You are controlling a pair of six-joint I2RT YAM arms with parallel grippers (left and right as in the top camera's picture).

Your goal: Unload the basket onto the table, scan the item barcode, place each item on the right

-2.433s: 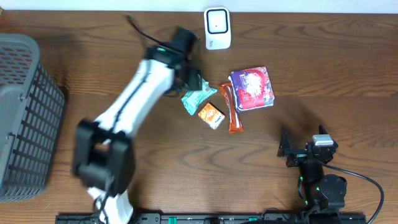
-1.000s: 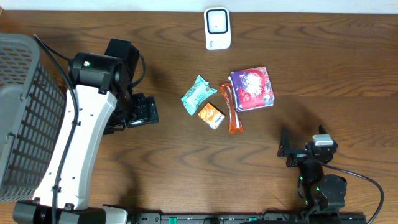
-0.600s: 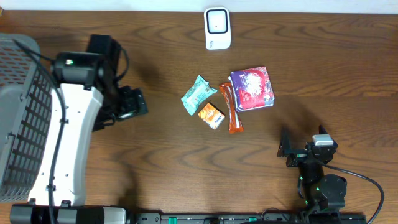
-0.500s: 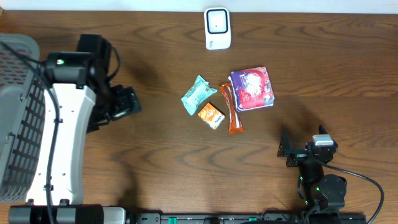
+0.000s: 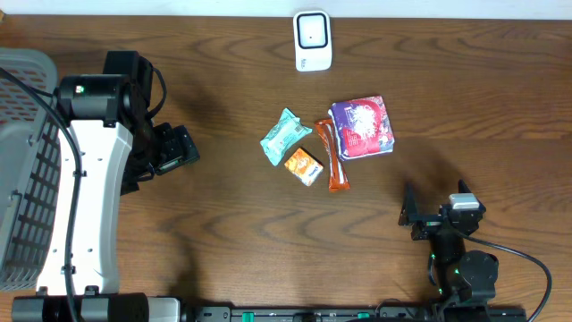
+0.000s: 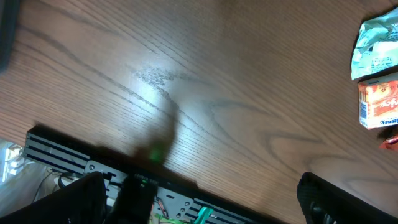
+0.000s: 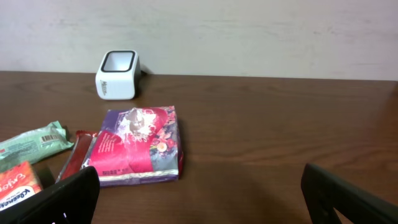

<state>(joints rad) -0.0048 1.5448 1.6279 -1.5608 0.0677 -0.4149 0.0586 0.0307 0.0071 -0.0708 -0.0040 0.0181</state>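
At the near right corner of the table, the right gripper sits open-jawed and empty; toward the left edge the left gripper hangs wide, holding nothing. Mid-table lie a teal packet, orange box, red bar and purple pouch, none yet at the scanner by the far edge: the left arm has withdrawn from the items, and both arms are at rest.

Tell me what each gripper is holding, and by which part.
Nothing is held: the left gripper and right gripper are both open and empty.
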